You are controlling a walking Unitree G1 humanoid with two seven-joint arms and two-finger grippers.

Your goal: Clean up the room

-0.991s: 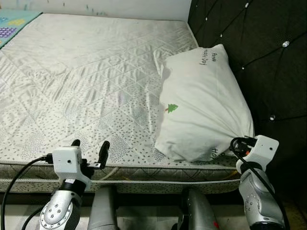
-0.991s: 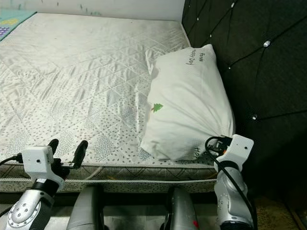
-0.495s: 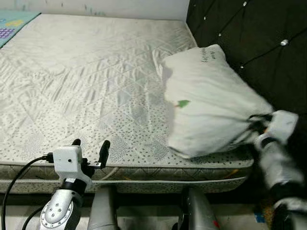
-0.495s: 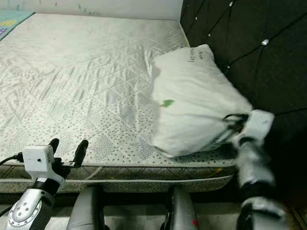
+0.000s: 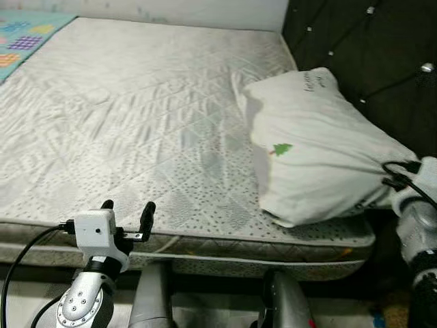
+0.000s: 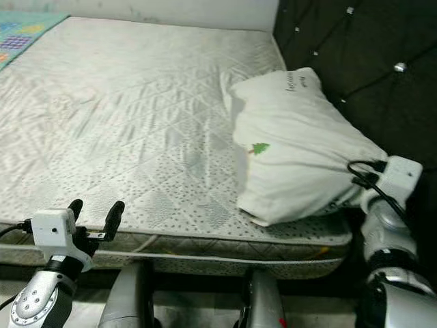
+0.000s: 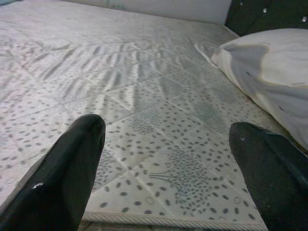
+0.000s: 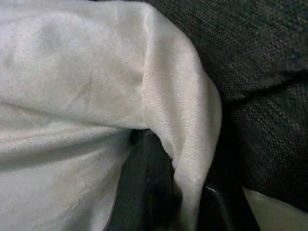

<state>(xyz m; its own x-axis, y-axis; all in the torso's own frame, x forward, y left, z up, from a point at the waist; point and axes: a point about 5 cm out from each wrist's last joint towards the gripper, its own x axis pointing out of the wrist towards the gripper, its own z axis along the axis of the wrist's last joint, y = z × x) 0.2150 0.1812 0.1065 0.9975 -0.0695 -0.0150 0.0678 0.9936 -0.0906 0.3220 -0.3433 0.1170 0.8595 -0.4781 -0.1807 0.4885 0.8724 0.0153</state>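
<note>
Right wrist view has white cloth bunched between the two dark fingers [image 8: 144, 192], so the right gripper [image 6: 365, 186] is clamped on a corner of the pillow [image 6: 300, 147]. The pinched corner is the one nearest the bed's front edge and closest to the headboard [image 6: 369, 61], the dark tufted panel the pillow lies against.

From that corner the pillow stretches away across the mattress [image 6: 130, 109], its long axis running roughly alongside the headboard toward the far wall. Its whole bulk lies ahead of the gripper and a little toward the mattress's middle, resting on the mattress rather than lifted.

The left gripper [image 5: 125, 210] hovers at the mattress's front edge, well apart from the pillow, fingers spread wide with nothing between them. The right arm is plainly the nearer one and the only one in contact.

Judging by this, the step in hand is straightening the pillow against the headboard. Dragging by one corner will likely swing the far end around, so the pull should follow the long axis.
</note>
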